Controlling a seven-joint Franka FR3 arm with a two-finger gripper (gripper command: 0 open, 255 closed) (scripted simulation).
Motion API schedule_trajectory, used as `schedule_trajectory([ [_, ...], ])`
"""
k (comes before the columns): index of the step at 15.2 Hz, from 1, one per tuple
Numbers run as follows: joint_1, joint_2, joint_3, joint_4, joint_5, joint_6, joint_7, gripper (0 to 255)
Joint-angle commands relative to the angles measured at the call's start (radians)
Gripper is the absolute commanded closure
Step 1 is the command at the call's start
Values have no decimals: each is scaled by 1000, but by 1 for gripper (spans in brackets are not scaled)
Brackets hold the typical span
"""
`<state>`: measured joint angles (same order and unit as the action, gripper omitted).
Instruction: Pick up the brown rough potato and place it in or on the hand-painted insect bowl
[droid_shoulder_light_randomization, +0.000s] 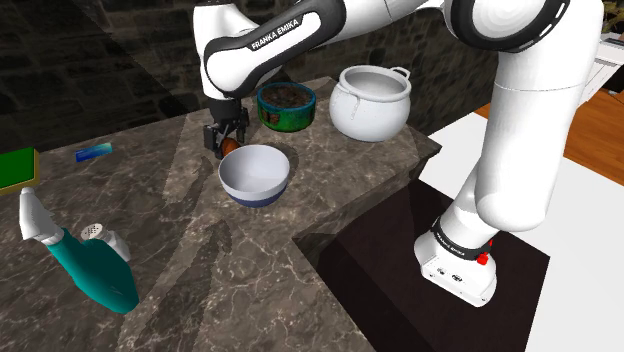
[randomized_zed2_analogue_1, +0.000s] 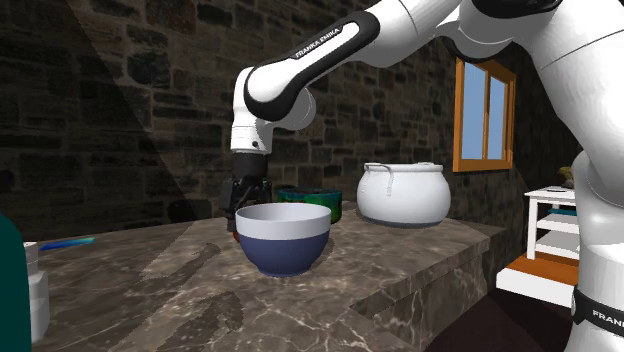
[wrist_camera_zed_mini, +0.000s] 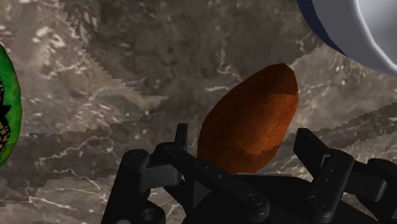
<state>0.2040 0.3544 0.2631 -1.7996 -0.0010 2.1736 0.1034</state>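
Note:
The brown rough potato (droid_shoulder_light_randomization: 230, 147) (wrist_camera_zed_mini: 251, 124) sits between the two black fingers of my gripper (droid_shoulder_light_randomization: 228, 141) (wrist_camera_zed_mini: 245, 137), which is still open around it as it rests on the marble counter (droid_shoulder_light_randomization: 180, 240). The hand-painted bowl (droid_shoulder_light_randomization: 286, 106) (randomized_zed2_analogue_1: 325, 205), green outside with dark contents, stands a short way behind the gripper; its green side (wrist_camera_zed_mini: 7, 121) shows beside the gripper in the wrist view. In the second exterior view the gripper (randomized_zed2_analogue_1: 250, 195) hangs straight down behind a blue-and-white bowl, which hides the potato.
A white bowl with a blue base (droid_shoulder_light_randomization: 255, 172) (randomized_zed2_analogue_1: 283, 238) (wrist_camera_zed_mini: 356, 32) stands right next to the gripper. A large white pot (droid_shoulder_light_randomization: 370, 102) (randomized_zed2_analogue_1: 403, 193) stands past the painted bowl. A teal bottle (droid_shoulder_light_randomization: 95, 265), a small blue item (droid_shoulder_light_randomization: 93, 152) and a green block (droid_shoulder_light_randomization: 15, 165) lie toward the shoulder view's left.

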Motion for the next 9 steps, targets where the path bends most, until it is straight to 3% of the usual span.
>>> schedule_trajectory([
  [1,0,0,0,0,0,0,0,0],
  [2,0,0,0,0,0,0,0,255],
  [9,0,0,0,0,0,0,0,255],
])
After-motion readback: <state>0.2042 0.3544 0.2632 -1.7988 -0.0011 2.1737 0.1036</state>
